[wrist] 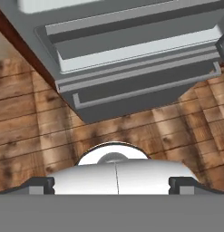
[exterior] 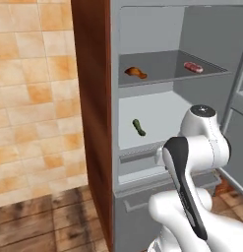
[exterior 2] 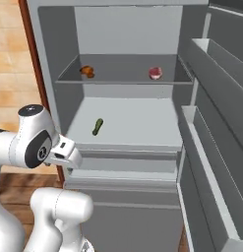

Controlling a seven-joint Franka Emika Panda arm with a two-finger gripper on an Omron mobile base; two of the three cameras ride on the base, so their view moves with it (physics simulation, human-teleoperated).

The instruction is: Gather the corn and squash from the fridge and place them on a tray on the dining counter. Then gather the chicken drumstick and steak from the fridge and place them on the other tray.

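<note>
— What's closest to you?

— My own arm (exterior: 184, 182), folded up in front of the open fridge (exterior 2: 128, 29). My hand (wrist: 114, 183) points down at the plank floor (wrist: 22, 122), fingertips (wrist: 182, 183) spread wide, nothing between them.

— Where's the food?

— All ahead of the hand, inside the fridge. The squash (exterior 2: 97, 126) lies on the lower shelf (exterior 2: 142, 123), left of the middle, long axis running roughly front to back, a little slanted. The drumstick (exterior 2: 87, 72) sits on the upper shelf (exterior 2: 123, 78) at the left, the steak (exterior 2: 155, 73) on the same shelf at the right, well apart. I can't pick out any corn.

— So what does the next move turn on?

— I'd judge the squash comes first. The hand must swing forward over the shelf's front lip, then close across the squash's narrow width.

— Room to work?

— Bare shelf all round the squash. The upper shelf caps the space overhead, and the door (exterior 2: 211, 147) with its bins stands open on my right, so I'd keep the elbow clear of that.
</note>
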